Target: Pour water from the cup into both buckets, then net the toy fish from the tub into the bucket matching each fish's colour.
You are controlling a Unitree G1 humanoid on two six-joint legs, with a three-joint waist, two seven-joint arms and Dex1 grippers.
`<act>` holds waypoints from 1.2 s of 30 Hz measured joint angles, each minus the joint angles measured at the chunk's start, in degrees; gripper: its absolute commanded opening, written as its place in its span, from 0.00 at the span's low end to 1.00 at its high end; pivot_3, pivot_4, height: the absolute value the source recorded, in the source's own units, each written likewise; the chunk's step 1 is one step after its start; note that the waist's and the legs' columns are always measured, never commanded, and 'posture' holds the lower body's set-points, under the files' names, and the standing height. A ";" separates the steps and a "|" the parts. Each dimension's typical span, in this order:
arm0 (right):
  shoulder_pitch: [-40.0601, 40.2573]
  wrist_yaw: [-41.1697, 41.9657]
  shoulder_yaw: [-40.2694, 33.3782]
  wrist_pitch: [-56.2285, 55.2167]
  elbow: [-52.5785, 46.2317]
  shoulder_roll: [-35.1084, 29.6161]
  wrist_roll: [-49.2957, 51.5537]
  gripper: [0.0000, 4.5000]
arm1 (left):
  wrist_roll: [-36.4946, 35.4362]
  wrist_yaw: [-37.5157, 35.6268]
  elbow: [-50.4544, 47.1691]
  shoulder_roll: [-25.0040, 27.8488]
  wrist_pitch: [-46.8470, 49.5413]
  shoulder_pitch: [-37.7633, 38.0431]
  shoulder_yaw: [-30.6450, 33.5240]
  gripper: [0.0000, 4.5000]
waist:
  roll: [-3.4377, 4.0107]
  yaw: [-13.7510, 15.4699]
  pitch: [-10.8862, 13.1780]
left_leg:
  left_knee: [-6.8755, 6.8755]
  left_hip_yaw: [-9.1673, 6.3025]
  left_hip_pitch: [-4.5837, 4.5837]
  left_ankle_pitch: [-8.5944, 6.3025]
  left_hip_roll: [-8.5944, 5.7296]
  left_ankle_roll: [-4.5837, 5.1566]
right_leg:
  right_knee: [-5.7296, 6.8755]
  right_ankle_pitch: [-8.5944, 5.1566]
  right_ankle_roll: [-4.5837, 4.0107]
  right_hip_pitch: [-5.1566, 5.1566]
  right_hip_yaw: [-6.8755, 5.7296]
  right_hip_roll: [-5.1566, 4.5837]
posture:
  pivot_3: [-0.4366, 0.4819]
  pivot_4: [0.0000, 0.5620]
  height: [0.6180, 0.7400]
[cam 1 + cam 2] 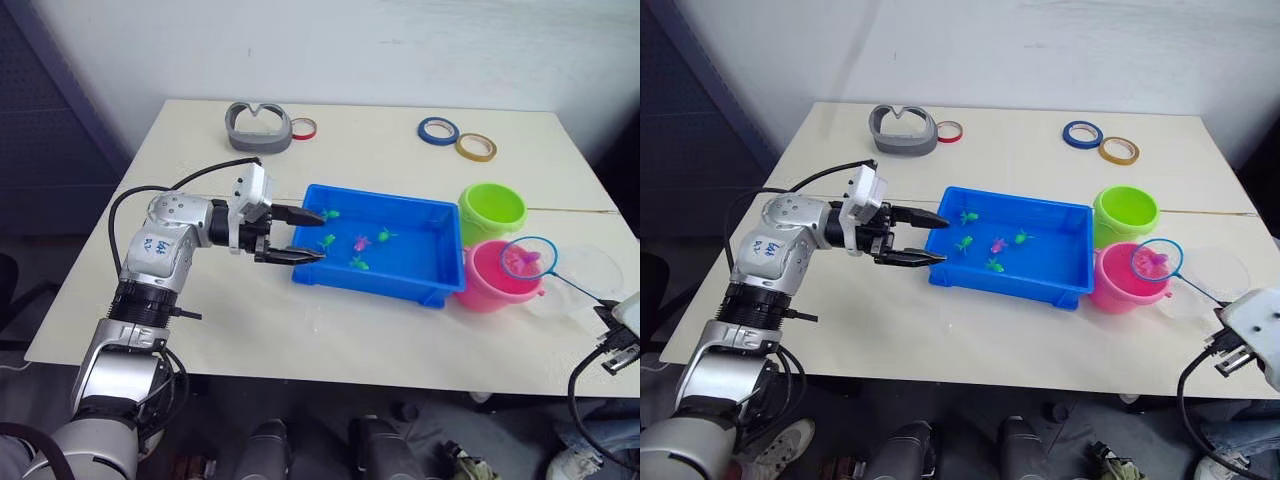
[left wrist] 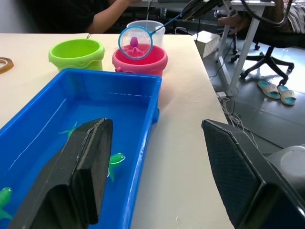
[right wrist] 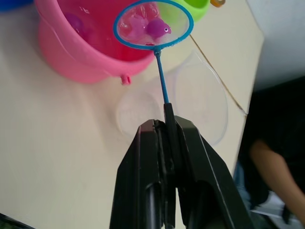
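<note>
right pincer (image 3: 164, 129) clenched on net (image 1: 527, 258) handle, hoop level over pink bucket (image 1: 490, 281), probably holding a pink fish (image 3: 157, 28) | left pincer (image 1: 305, 235) released astride tub (image 1: 435, 222) end wall

Beige table (image 1: 400, 160) against white wall (image 1: 400, 50)

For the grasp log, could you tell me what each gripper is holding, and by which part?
The right gripper holds the net by the end of its handle. The left gripper is open at the tub and holds nothing.
</note>
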 measured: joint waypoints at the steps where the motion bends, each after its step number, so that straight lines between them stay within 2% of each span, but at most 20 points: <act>1: 0.02 -1.33 0.83 -3.01 1.25 0.00 -2.52 0.00 | 0.00 0.22 -0.12 0.06 0.29 0.40 0.06 0.73 | 0.00 -0.01 0.00 | 0.00 0.03 0.02 0.00 0.00 0.00 | 0.01 0.00 0.00 0.00 0.02 0.02 | 0.48 0.27 1.00; 7: -1.09 -9.05 3.49 -16.59 6.72 -1.30 -14.65 0.00 | 0.00 0.99 -0.52 0.27 0.65 1.02 0.11 0.73 | 0.00 -0.03 0.00 | 0.03 0.18 0.05 0.03 -0.01 -0.01 | 0.02 0.00 0.00 -0.01 0.07 0.13 | 0.48 0.27 1.00; 15: 1.16 -21.99 3.09 -35.38 11.56 -3.32 -31.43 0.00 | 0.01 1.20 -1.32 0.59 0.66 1.03 0.11 0.73 | 0.00 -0.05 0.00 | 0.04 0.28 0.08 0.03 0.03 -0.01 | 0.02 0.00 0.00 -0.01 0.20 0.45 | 0.48 0.27 1.00; 18: 2.24 -24.26 2.16 -38.96 12.16 -3.32 -34.65 0.00 | 0.01 1.19 -1.37 0.74 0.66 1.03 0.11 0.73 | 0.00 -0.06 0.00 | 0.04 0.33 0.10 0.03 0.05 -0.01 | 0.02 0.01 0.01 -0.01 0.24 0.53 | 0.48 0.27 1.00; 27: 3.32 -29.02 -0.63 -43.58 13.71 -3.32 -40.26 0.00 | 0.01 1.15 -1.39 0.75 0.65 1.03 0.11 0.73 | 0.00 -0.22 0.00 | 0.01 0.52 0.27 0.03 0.13 -0.01 | 0.08 0.01 0.01 0.01 0.31 0.66 | 0.48 0.27 1.00; 31: 2.21 -27.82 -0.98 -43.83 13.69 -3.32 -37.73 0.00 | 0.01 1.12 -1.39 0.78 0.65 1.03 0.11 0.73 | 0.00 -0.25 0.00 | -0.01 0.54 0.47 0.02 0.13 -0.01 | 0.05 0.01 0.01 0.24 0.33 0.66 | 0.48 0.27 1.00; 33: 1.33 -25.90 -1.02 -43.72 13.10 -3.32 -34.33 0.00 | 0.01 1.15 -1.36 1.07 0.64 1.03 0.17 0.73 | -0.01 -0.33 0.01 | -0.21 0.55 0.97 0.02 0.13 0.00 | -0.13 0.01 0.01 0.76 0.33 0.66 | 0.48 0.27 1.00; 36: -0.43 -23.22 -1.01 -42.86 11.82 -3.32 -31.16 0.00 | 0.02 1.43 -0.71 1.79 0.57 1.02 1.32 0.73 | -0.01 -0.64 0.01 | -0.25 0.55 1.04 0.02 0.15 0.00 | -0.15 0.01 0.01 0.81 0.33 0.67 | 0.48 0.27 1.00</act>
